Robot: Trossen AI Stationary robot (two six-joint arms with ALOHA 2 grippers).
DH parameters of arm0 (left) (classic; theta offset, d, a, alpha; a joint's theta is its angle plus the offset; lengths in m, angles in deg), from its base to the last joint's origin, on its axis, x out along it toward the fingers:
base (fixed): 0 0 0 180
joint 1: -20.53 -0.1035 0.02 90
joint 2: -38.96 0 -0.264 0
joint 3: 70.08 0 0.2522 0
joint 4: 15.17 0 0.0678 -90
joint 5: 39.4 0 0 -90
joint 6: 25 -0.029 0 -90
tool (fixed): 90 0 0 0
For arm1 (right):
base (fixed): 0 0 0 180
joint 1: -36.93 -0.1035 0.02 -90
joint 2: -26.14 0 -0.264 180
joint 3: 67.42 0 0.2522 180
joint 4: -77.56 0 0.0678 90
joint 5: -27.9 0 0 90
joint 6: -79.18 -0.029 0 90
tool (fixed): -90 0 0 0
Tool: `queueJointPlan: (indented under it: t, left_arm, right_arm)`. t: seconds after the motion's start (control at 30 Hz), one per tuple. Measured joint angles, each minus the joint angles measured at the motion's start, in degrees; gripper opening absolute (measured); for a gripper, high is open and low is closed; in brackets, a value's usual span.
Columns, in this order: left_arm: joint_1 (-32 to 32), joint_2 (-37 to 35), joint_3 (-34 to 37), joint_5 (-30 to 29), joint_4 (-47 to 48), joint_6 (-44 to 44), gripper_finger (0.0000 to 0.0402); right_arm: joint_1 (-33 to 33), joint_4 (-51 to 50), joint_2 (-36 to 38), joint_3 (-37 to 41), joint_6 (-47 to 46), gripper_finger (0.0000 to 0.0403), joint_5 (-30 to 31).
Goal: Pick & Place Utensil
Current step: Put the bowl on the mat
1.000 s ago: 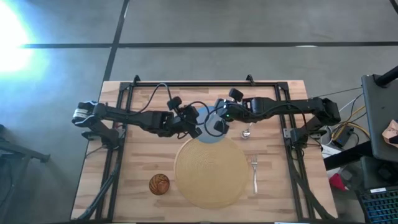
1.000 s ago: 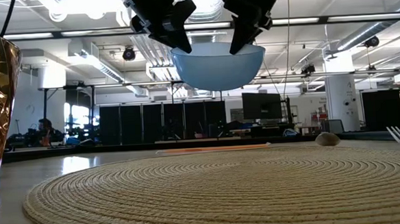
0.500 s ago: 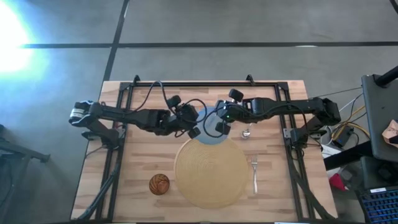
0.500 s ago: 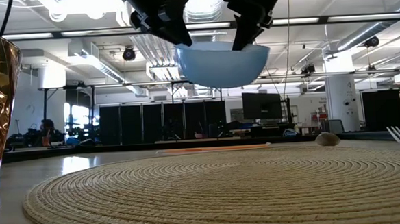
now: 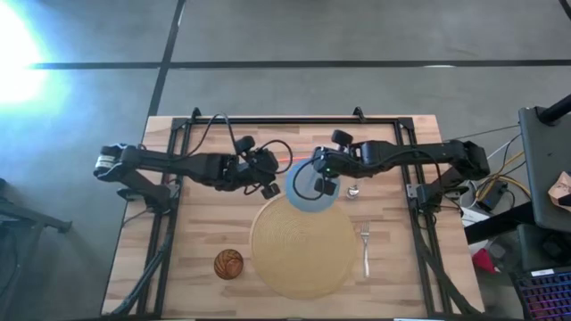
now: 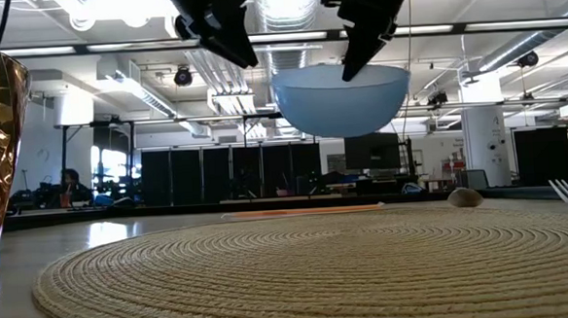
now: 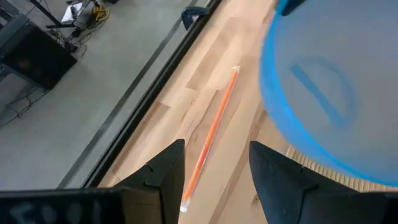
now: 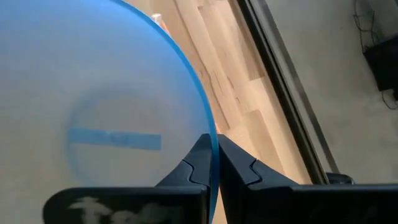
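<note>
Since a second ago the left tool [image 5: 270,181] has let go and backed off, fingers spread, so only the right tool [image 5: 325,181] pinches the blue bowl [image 5: 310,185] by its rim, up in the air over the woven mat's [image 5: 302,250] far edge. Fork [image 5: 365,249] lies just right of the mat, tines probably pointing away.

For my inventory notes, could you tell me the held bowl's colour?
Light blue bowl; low view shows it best.
</note>
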Motion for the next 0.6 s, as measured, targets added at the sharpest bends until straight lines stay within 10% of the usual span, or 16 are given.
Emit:
queueJointPlan:
  t: [0.6]
  left_arm:
    - [0.10,-8.66,0.00,3.64,10.52,1.51,0.0172]
  right_arm:
    - [0.04,-11.47,8.97,1.95,-8.00,0.0011,-9.17]
